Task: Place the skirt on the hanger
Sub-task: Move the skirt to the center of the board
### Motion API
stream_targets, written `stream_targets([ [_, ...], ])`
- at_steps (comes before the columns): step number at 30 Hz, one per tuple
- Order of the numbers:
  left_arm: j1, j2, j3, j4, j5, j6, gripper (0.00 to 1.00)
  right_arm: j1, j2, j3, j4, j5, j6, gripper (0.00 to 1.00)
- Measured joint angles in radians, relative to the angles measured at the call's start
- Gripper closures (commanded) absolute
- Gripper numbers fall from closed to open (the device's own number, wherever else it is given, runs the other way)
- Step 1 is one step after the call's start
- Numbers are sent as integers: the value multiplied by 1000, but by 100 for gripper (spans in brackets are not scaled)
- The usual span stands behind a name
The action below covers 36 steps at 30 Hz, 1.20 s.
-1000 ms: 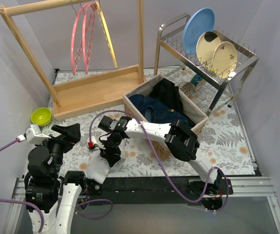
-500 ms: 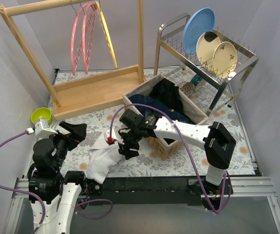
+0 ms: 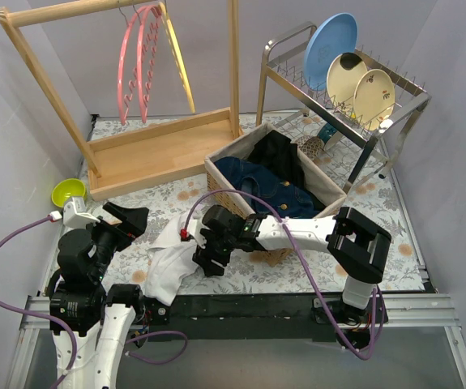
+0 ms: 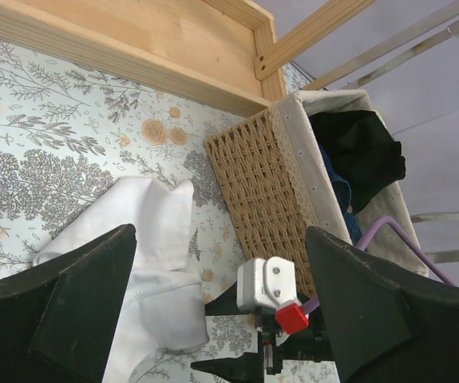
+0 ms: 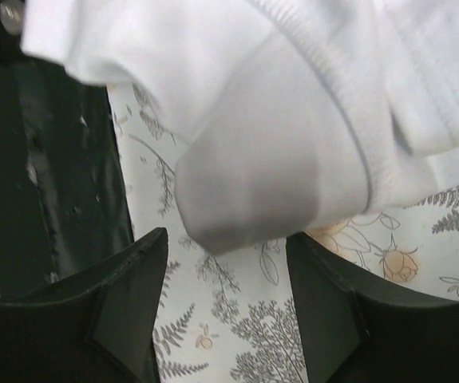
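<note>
Black strip [image 3: 249,306] runs along the near table [image 3: 389,268] edge, right behind both grippers. White skirt [image 3: 170,261] lies crumpled on the table; its near corner reaches that strip. Not on a hanger.

Right gripper [image 3: 208,263] is low at the skirt's right edge, fingers spread wide. In the right wrist view a thick fold of skirt [image 5: 293,104] sits just past the fingertips of the right gripper [image 5: 227,239], not pinched; bare floral table shows between and under the fingers.

Left gripper [image 3: 125,219] is raised, on the skirt's left side, fingers spread, nothing between them. From the left gripper [image 4: 221,239] the skirt [image 4: 145,263] lies below and ahead, with open table to its left.

Wicker basket [image 3: 269,247] of dark clothes sits close beyond the right gripper; tight on that side. Green bowl [image 3: 69,192] is just beyond the left gripper, at the table's left edge.

Farther out, the wooden rack [image 3: 160,150] stands well ahead of both; pink hangers [image 3: 139,65] hang from its top bar. Open table between skirt and rack base. Dish rack [image 3: 338,105] with plates is far right, beyond the basket.
</note>
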Motion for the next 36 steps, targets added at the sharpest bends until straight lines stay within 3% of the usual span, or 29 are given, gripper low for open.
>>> stream_targets([
  [3, 0, 0, 0, 0, 3, 0, 13, 0, 0, 0, 59, -6, 79, 37],
  [4, 0, 0, 0, 0, 4, 0, 13, 0, 0, 0, 74, -5, 101, 43],
  [6, 0, 0, 0, 0, 6, 0, 13, 0, 3, 0, 95, 7, 134, 59],
  [8, 0, 1, 0, -1, 6, 0, 12, 0, 14, 9, 96, 29, 145, 84],
  [10, 0, 1, 0, -3, 6, 0, 13, 0, 43, 39, 78, 55, 146, 99],
  [19, 0, 7, -1, -2, 23, 5, 14, -8, 36, 182, -33, 256, -18, 99],
  [25, 0, 78, -33, 14, 167, 34, 23, -21, -4, 359, -130, 326, -148, 99],
  [31, -14, 179, -58, 13, 320, 78, 28, -77, 2, 467, -209, 316, -177, 99],
  [36, -44, 260, -58, 27, 417, 98, 28, -176, 99, 664, -269, 248, -116, 99],
])
